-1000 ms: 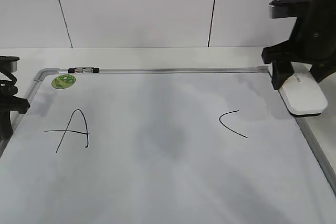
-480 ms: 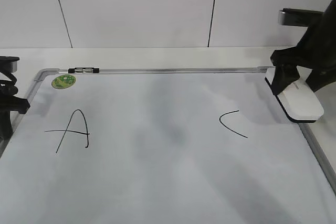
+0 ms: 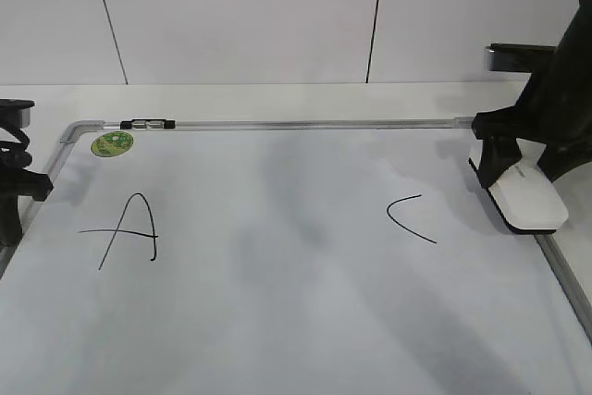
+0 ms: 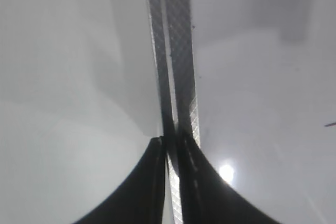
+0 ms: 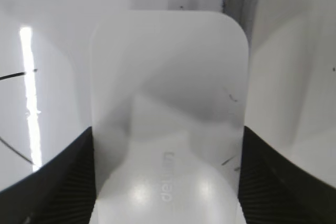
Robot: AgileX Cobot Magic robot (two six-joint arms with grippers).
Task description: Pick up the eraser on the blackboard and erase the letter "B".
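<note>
The eraser [image 3: 529, 199], a white rounded block with a dark underside, lies at the right edge of the blackboard [image 3: 277, 284]. My right gripper [image 3: 520, 166] is shut on it. In the right wrist view the black fingers [image 5: 167, 129] press both long sides of the eraser [image 5: 168, 77]. No letter "B" shows on the board; the area between the "A" [image 3: 129, 228] and the "C" [image 3: 409, 217] is blank. My left gripper [image 3: 14, 196] rests at the board's left edge, shut and empty. In the left wrist view it [image 4: 170, 140] sits above the grey frame [image 4: 176, 51].
A small black-and-clear marker [image 3: 146, 123] lies on the board's top frame, with a round green sticker [image 3: 112, 143] just below it. The white table and a panelled wall lie behind the board.
My right gripper has lowered the eraser at the board's right edge. The left arm has not moved.
</note>
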